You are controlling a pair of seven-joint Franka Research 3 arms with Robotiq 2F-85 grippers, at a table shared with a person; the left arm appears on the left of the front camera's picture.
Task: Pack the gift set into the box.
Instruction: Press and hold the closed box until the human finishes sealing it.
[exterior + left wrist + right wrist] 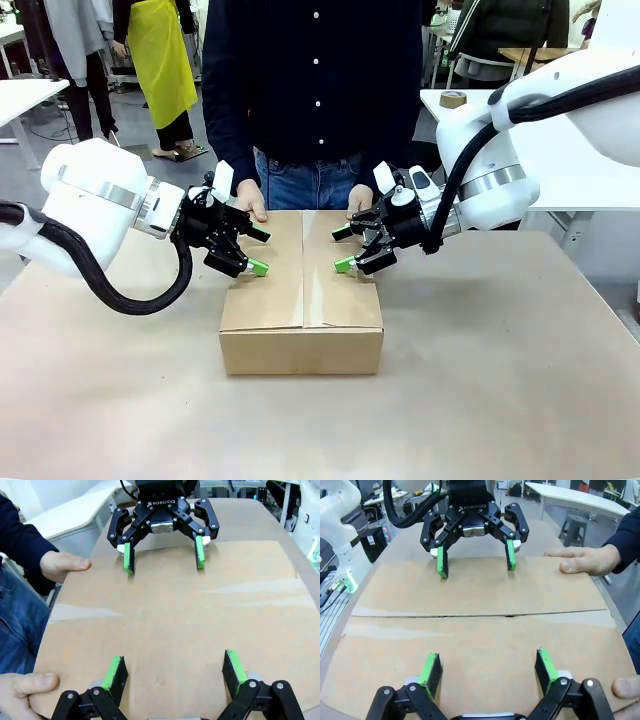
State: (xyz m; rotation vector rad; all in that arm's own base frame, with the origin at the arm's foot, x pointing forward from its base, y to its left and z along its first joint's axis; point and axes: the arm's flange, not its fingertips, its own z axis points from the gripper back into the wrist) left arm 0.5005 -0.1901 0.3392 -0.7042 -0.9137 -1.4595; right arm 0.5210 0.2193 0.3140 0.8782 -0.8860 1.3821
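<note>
The brown cardboard box sits mid-table with its top flaps folded flat and a seam down the middle. The gift set is hidden. My left gripper hovers open over the box top's left edge, and my right gripper is open over its right edge. In the left wrist view my left gripper spreads just above the flap, facing the right gripper. In the right wrist view the right gripper faces the left one. The person's hands rest on the far edge.
The box stands on a tan table with free room to the left, right and front. The person stands close behind the far edge. White tables lie beyond, one with a tape roll.
</note>
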